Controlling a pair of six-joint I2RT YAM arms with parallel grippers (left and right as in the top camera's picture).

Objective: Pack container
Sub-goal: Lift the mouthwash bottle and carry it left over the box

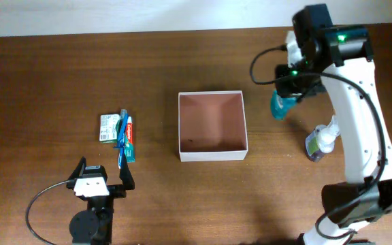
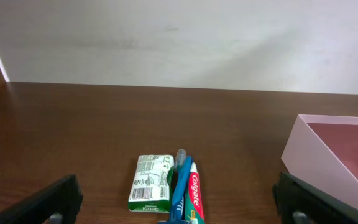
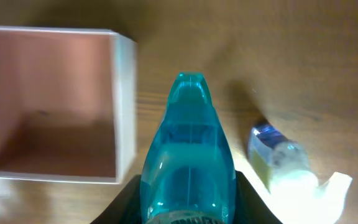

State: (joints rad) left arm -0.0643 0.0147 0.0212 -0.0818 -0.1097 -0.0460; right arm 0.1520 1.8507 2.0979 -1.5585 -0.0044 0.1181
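Observation:
The container (image 1: 211, 153) is a square white-walled box with a reddish-brown inside, in the middle of the table; its wall (image 3: 124, 106) shows in the right wrist view, its corner (image 2: 309, 158) in the left. My right gripper (image 1: 284, 88) is shut on a teal bottle (image 3: 189, 155), which hangs above the table to the right of the container. My left gripper (image 1: 102, 178) stands open near the front left. Just beyond it lie a green soap pack (image 2: 149, 190), a blue toothbrush (image 2: 181, 186) and a red toothpaste tube (image 2: 194, 196).
A pump bottle with a white head (image 1: 320, 141) stands on the table to the right of the container, near the right arm; it shows beside the teal bottle as a pump bottle (image 3: 278, 158) in the right wrist view. A pale wall runs behind the table.

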